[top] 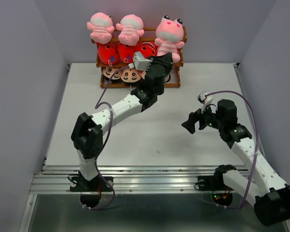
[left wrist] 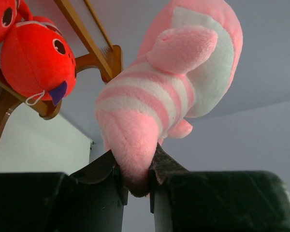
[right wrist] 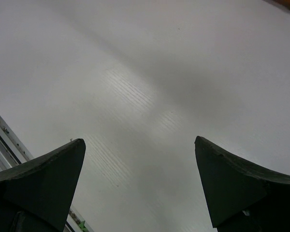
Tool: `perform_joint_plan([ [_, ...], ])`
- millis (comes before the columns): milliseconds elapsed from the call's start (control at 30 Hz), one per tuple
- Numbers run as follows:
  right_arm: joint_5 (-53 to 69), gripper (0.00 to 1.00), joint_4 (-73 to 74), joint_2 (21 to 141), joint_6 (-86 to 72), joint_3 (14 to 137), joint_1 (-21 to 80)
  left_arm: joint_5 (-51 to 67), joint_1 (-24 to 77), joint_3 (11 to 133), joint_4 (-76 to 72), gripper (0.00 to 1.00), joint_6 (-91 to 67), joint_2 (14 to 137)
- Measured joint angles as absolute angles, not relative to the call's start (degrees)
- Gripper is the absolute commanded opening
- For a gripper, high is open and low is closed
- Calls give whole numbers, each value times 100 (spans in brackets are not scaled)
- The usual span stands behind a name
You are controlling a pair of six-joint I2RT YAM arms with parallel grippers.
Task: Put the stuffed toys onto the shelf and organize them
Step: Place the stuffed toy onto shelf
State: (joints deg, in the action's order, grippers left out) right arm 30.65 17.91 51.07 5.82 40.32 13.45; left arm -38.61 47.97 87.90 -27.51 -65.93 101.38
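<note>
On the far shelf point(top: 100, 63), two frogs point(top: 100, 28) lay at the left of the top tier, with fish point(top: 106, 52) packed on the middle rail and dolls point(top: 130, 75) below, each kind in its own row. At the right end of that top tier the left gripper point(left wrist: 135, 166) was clamped on one leg of the third frog point(top: 168, 36), likely gripping low so the body could sit upright beside its fellows without fouling the rail. Right of centre, the right gripper point(top: 193, 122) hung over bare table point(top: 135, 140), jaws wide apart and holding nothing, seemingly parked clear of the shelf.
</note>
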Motion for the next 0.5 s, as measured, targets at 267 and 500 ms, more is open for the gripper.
perform_joint_plan([
  [267,3122,100,1769,5026,582,4029,1345,-3730,4327,10597,-2016,0,-7065,11550],
  [500,3148,100,1752,4901,582,4029,1280,-3686,4012,11872,-1463,0,-7037,12342],
])
